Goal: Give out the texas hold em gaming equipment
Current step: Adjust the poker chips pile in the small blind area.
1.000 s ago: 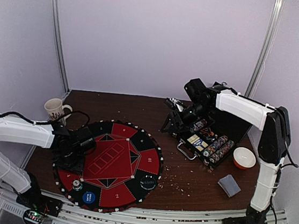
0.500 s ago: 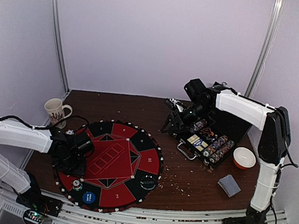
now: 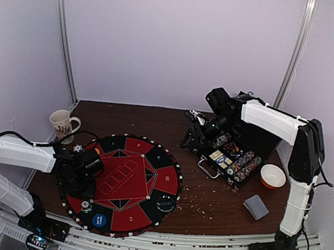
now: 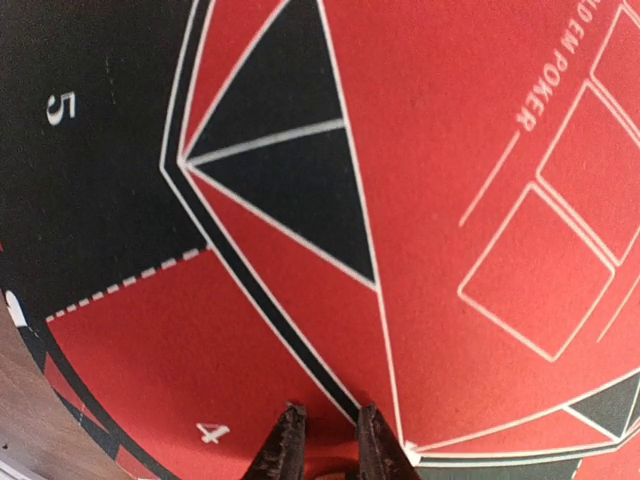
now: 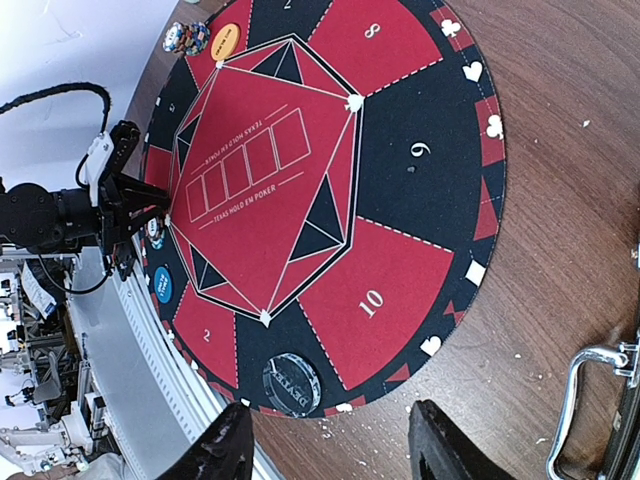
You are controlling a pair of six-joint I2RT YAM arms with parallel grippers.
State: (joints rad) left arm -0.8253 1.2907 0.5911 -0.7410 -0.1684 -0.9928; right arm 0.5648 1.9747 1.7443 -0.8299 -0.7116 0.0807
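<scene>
The round red-and-black mat (image 3: 148, 186) lies on the table. A small stack of striped poker chips (image 3: 78, 147) and a yellow disc (image 5: 225, 40) sit at its far left rim. A blue disc (image 3: 99, 220), another chip (image 3: 86, 206) and a black dealer disc (image 3: 165, 203) lie along its near rim. My left gripper (image 4: 325, 415) hovers over the mat's left part, its jaws a narrow gap apart with red mat and the edge of something dark showing between them. My right gripper (image 5: 335, 455) hangs wide open and empty between the mat and the black case (image 3: 255, 141), which holds rows of chips (image 3: 241, 163). A grey-blue folded cloth (image 3: 256, 206) lies at the right.
A patterned mug (image 3: 61, 122) stands at the far left by the mat. A red bowl (image 3: 272, 176) sits right of the case. The case's metal handle (image 5: 585, 400) is beside my right fingers. Crumbs dot the wood near the mat's right rim.
My left arm has drawn back toward the near left, uncovering the chip stack at the mat's rim, and its jaws have narrowed. The right arm has not moved.
</scene>
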